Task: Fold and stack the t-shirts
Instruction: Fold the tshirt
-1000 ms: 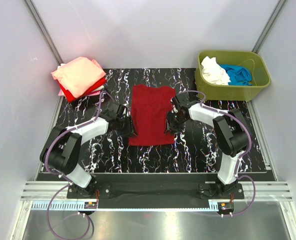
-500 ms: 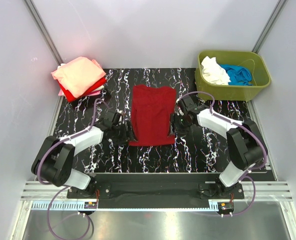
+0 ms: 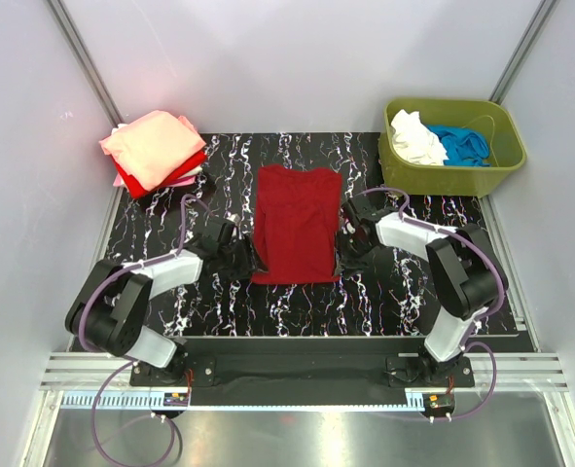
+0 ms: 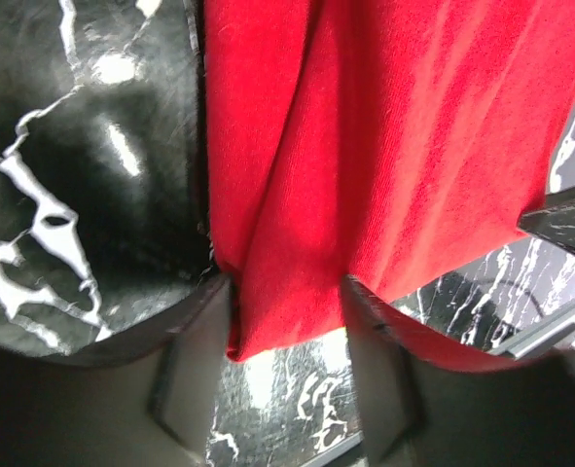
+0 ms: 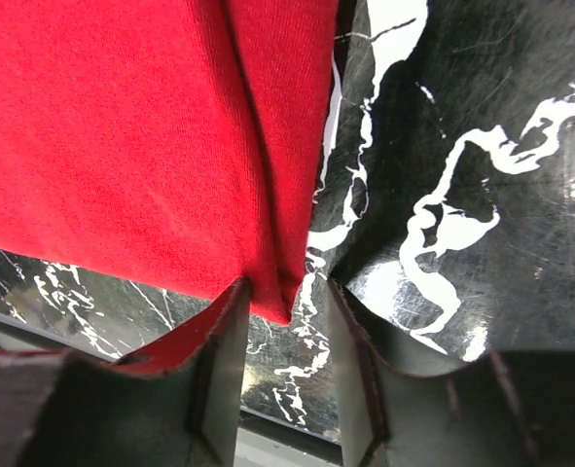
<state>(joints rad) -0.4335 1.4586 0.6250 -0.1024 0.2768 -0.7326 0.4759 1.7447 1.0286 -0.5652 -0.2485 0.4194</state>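
Note:
A dark red t-shirt (image 3: 295,224) lies flat and lengthwise-folded in the middle of the black marbled mat (image 3: 394,292). My left gripper (image 3: 251,261) is low at its near left corner. In the left wrist view that folded corner (image 4: 268,292) sits between the spread fingers (image 4: 195,360), filling the gap of the left gripper (image 4: 287,326). My right gripper (image 3: 343,255) is at the near right corner. In the right wrist view the corner (image 5: 272,282) lies against the left finger (image 5: 219,360), with free space towards the other finger of the right gripper (image 5: 287,311).
A stack of folded t-shirts (image 3: 154,148), salmon-pink over bright red, sits at the mat's far left corner. The olive-green tub (image 3: 443,180) at the far right holds a white t-shirt (image 3: 415,138) and a blue one (image 3: 462,144). Grey walls close in the sides.
Both grippers have slid from the shirt's side edges towards me, down to its near corners. The shirt itself has stayed in place.

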